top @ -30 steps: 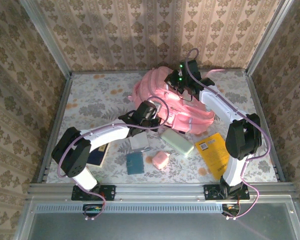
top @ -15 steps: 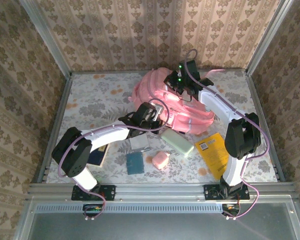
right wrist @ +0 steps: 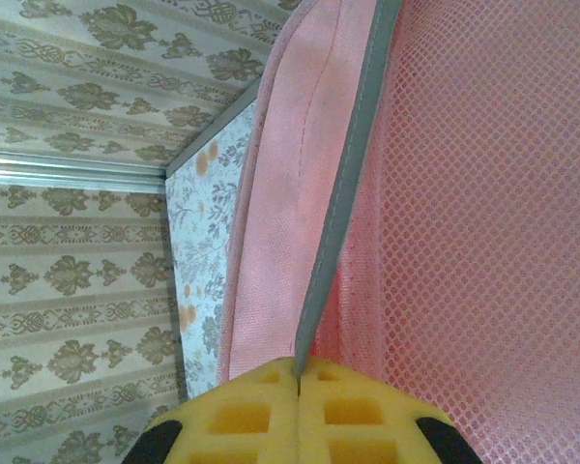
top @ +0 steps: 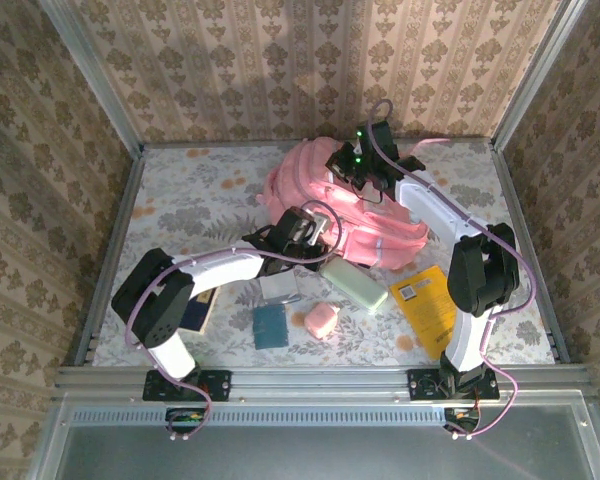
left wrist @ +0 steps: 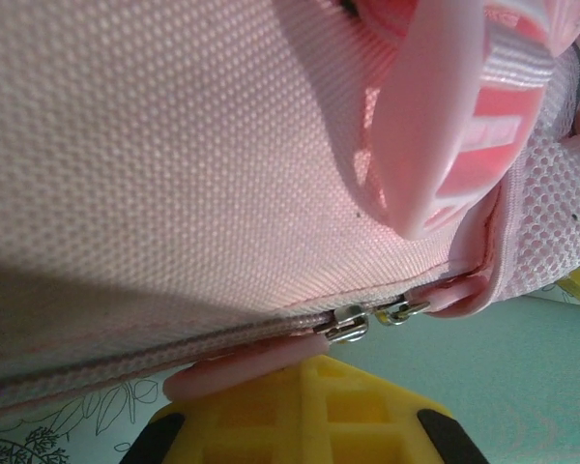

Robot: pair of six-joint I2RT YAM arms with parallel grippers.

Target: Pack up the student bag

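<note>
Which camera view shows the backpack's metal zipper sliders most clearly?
The left wrist view: the two metal zipper sliders sit close up, side by side on the zip line. The top view shows the whole student bag, with sliders too small to tell. The right wrist view gives its pink mesh and grey trim.

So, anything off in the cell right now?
Nothing spilled or damaged. The student bag lies mid-table, its zipper sliders together, closed. The mint case, pink pouch, blue notebook and yellow book lie loose on its near side, unpacked.
</note>
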